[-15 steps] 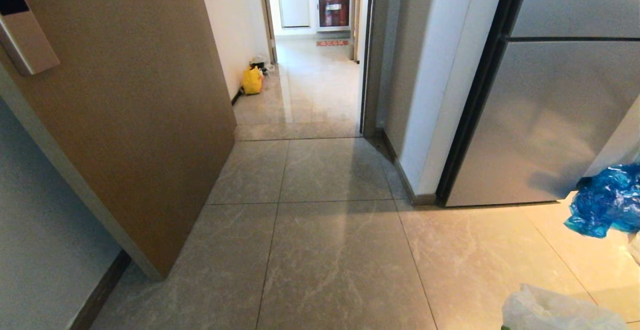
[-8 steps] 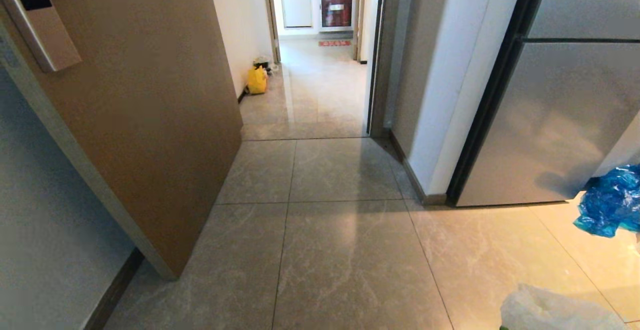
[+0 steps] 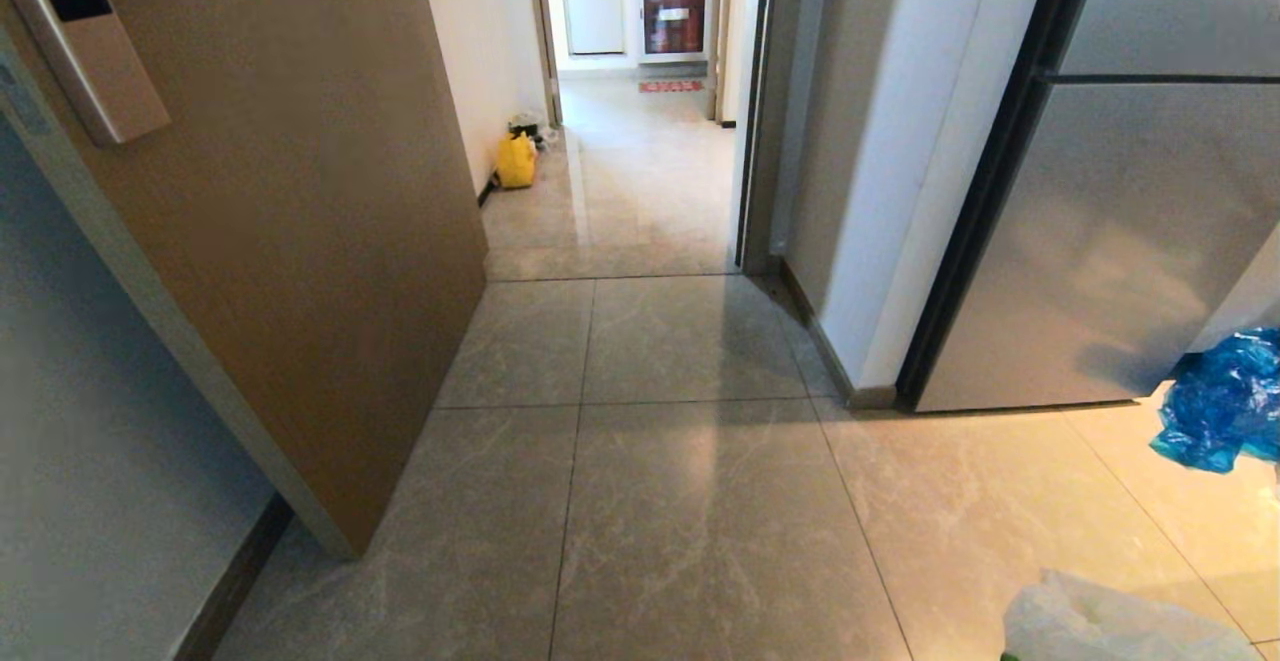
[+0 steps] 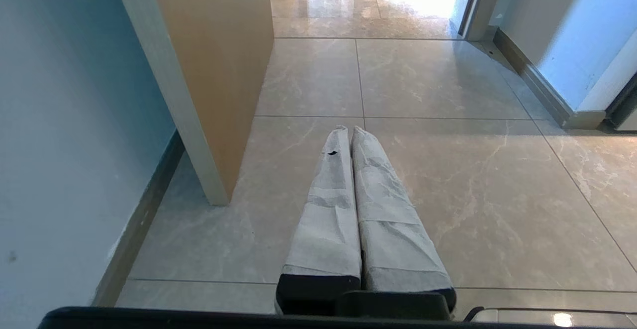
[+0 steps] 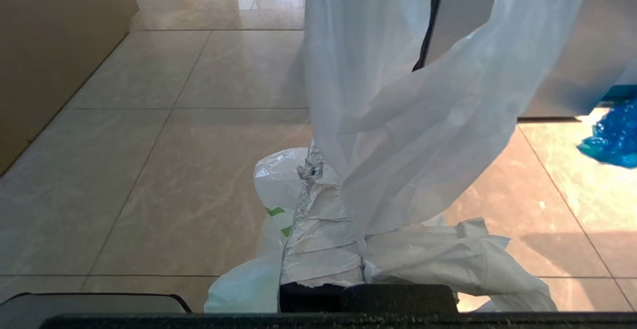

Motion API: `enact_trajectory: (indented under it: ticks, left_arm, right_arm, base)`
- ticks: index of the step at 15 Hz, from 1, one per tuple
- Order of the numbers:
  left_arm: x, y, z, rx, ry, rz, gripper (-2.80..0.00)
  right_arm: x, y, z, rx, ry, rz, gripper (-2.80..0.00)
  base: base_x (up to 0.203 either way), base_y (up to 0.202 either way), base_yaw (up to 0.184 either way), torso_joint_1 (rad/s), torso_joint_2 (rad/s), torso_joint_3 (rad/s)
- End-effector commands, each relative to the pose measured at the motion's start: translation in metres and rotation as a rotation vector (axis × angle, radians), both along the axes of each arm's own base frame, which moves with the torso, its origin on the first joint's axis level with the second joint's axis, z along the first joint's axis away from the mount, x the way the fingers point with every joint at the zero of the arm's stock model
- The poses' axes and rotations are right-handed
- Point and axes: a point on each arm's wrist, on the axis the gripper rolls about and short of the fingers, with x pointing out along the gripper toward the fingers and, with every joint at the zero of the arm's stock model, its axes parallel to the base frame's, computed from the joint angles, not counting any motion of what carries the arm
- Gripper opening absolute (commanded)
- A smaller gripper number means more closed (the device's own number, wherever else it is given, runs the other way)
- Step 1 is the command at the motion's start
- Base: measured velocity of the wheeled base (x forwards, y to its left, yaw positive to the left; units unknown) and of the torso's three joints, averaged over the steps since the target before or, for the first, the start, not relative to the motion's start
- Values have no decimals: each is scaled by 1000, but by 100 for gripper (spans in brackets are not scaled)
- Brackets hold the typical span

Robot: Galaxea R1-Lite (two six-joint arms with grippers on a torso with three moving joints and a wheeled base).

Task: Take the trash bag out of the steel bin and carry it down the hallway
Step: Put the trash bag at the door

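The right gripper (image 5: pixel 318 169) clamps the trash bag (image 5: pixel 408 120) (contents unseen); the left gripper (image 4: pixel 347 131) is closed, empty, facing the hallway (image 3: pixel 630 171).

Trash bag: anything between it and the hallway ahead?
Nothing visible blocks it. The trash bag hangs from the shut right gripper; the open door stands left of the doorway, and the yellow bag sits against the hallway wall, off the path.
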Motion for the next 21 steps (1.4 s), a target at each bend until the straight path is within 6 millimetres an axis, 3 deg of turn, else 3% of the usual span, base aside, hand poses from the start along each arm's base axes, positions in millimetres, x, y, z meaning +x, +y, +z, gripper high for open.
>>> enact_trajectory:
  ticks: [1,5,21]
  left_arm:
    - [0,0,0,0,0,0,-280]
    - [0,0,0,-3,0,0,-280]
    - [0,0,0,-6,0,2,-280]
  right_arm:
    - [0,0,0,0,-1,1,-280]
    - [0,0,0,0,-1,-2,-280]
    - [0,0,0,0,-1,-1,-280]
  base:
    - [0,0,0,0,0,0]
    - [32,0,0,1,1,1]
    - [192,0,1,2,3,3]
